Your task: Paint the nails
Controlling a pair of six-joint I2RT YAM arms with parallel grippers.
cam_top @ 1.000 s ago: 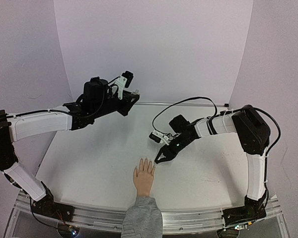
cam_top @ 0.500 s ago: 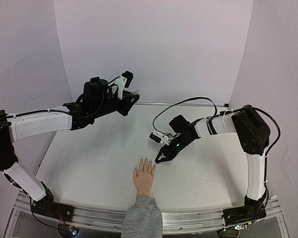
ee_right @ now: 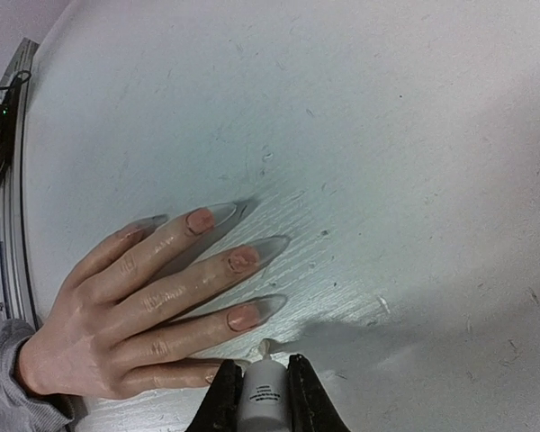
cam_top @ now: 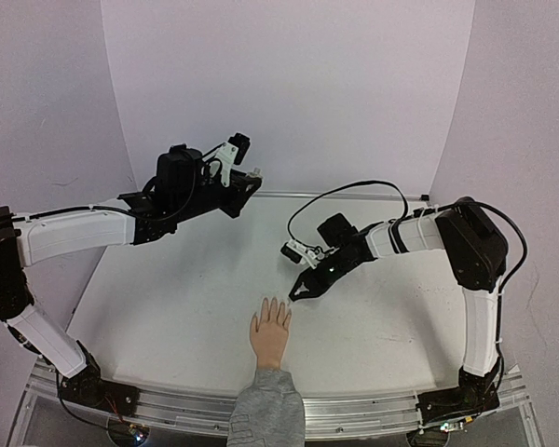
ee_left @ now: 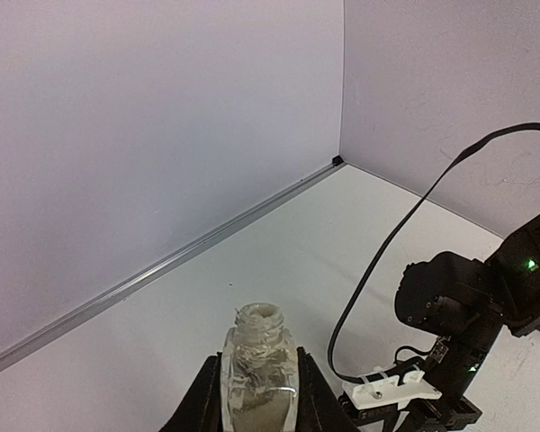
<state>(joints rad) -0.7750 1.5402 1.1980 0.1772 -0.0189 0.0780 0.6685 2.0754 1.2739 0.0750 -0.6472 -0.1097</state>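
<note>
Two hands are at work, and only one sits close enough to matter for the coming stroke. Lying palm-down on the tabletop (cam_top: 168, 307) at the near centre is the flesh-coloured model hand (cam_top: 270, 337), its grey sleeve cuff (cam_top: 268, 410) at the near edge. Its digits run away from the arm bases and lean a little to the right, so the nails (ee_right: 263, 246) sit at their far ends.

The right hand (cam_top: 298, 293) comes in from the far right and points down towards the near left, just beside those tips. It is clenched on a white brush cap (ee_right: 264, 398). In the right wrist view the brush tip (ee_right: 265, 345) hangs over bare tabletop next to one of the long clear nails, close to it but apparently not on it. A further digit lies partly hidden under this hand, so I cannot tell how near the tip is to that nail.

The left hand (cam_top: 252, 182) is raised at the far left, well apart from the model hand. It is clenched around a small clear bottle (ee_left: 259, 364) whose neck stands open and upright.

The right arm is plainly the nearer one. As I judge it, the next stroke calls for a short shift of the brush sideways onto the neighbouring nail, then a pull along the digit's long axis.
</note>
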